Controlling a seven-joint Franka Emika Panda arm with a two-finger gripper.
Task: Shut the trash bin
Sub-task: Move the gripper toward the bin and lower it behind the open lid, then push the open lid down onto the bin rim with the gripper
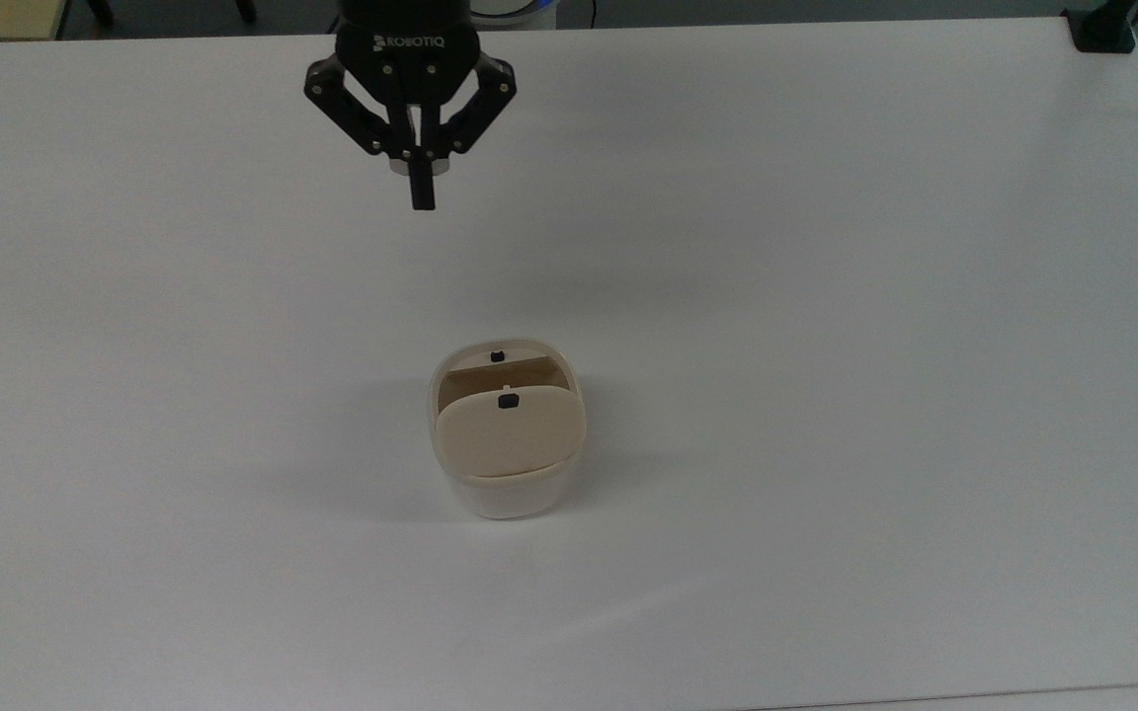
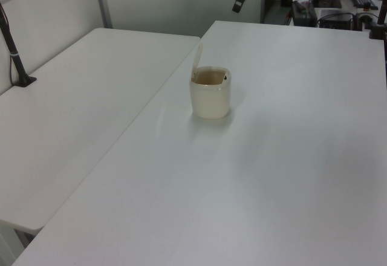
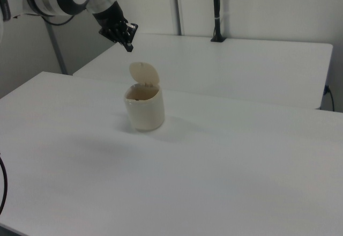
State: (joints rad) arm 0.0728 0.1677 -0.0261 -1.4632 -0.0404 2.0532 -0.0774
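The trash bin [image 1: 508, 434] stood mid-counter [image 1: 826, 296], its flap lid [image 1: 510, 433] upright. The tool [image 1: 421, 197] hung well apart, fingers pinched together, empty. A sideways push would likely topple the light bin.

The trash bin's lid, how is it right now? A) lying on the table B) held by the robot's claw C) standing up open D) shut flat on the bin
C: the lid stands up from the rim of the trash bin, and the gripper hangs apart from it.
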